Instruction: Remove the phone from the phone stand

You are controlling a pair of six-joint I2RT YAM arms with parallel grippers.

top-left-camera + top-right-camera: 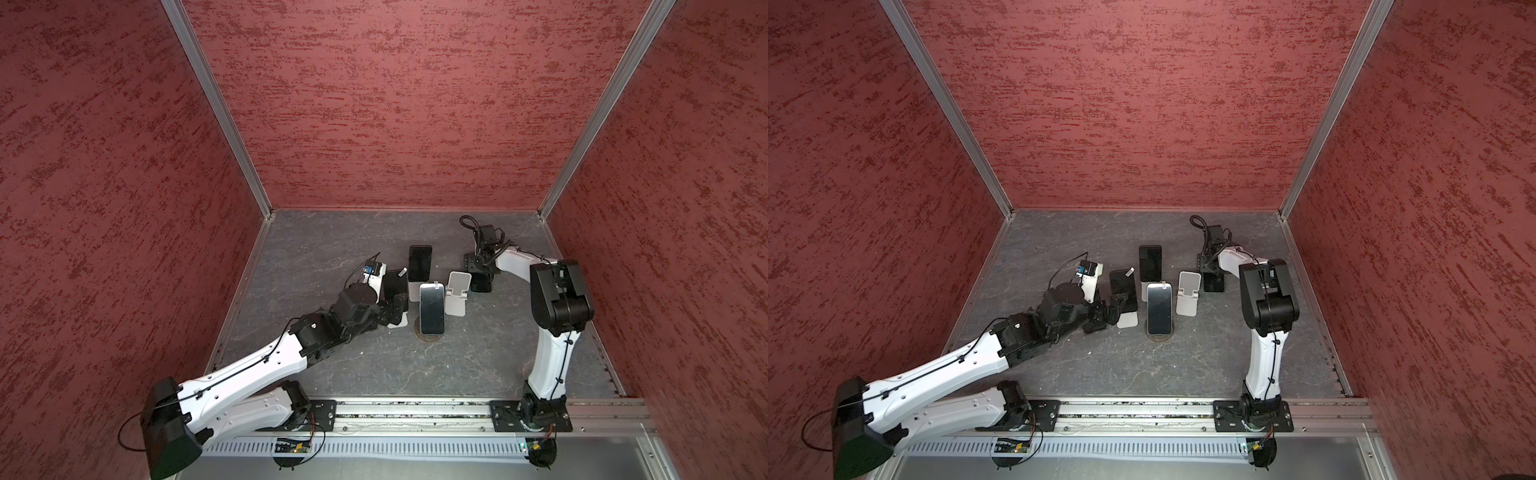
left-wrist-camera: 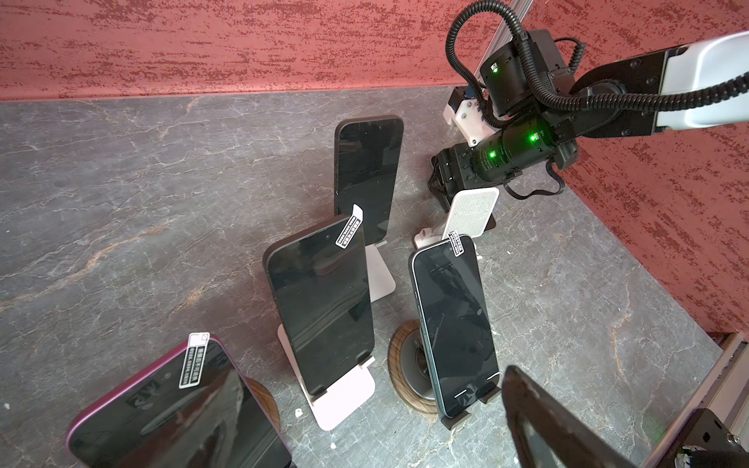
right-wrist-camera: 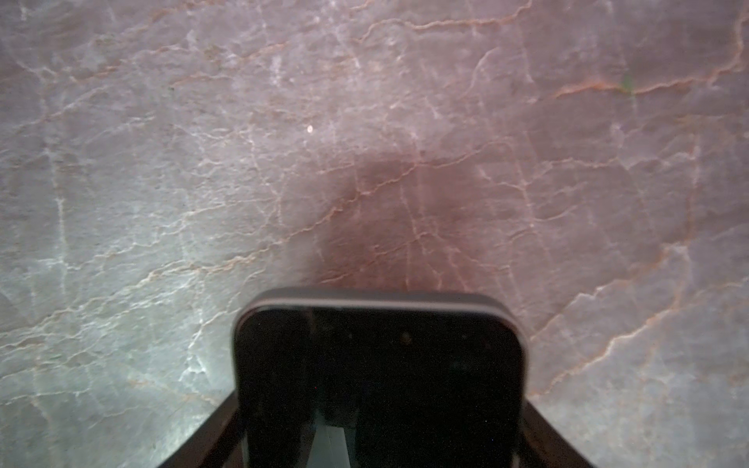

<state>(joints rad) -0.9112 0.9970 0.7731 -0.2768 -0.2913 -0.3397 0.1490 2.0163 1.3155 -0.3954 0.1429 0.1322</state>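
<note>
— Which step is in hand?

— A dark phone (image 3: 379, 364) is gripped by its sides in the right hand (image 1: 479, 275), which is closed part-way onto it, low over the tabletop (image 3: 162, 162) just beside the empty white stand (image 1: 457, 295). It is judged to be off its stand already and about to be laid down; whether the tabletop is touched cannot be told.

— And the left hand (image 1: 1106, 313)?

— It is spread fully and nothing is held; it is placed beside a second phone (image 2: 320, 300) on a pink stand (image 2: 344, 401).

— What is called for next?

— A slow, flat lowering, then release, clear of the empty stand.
</note>
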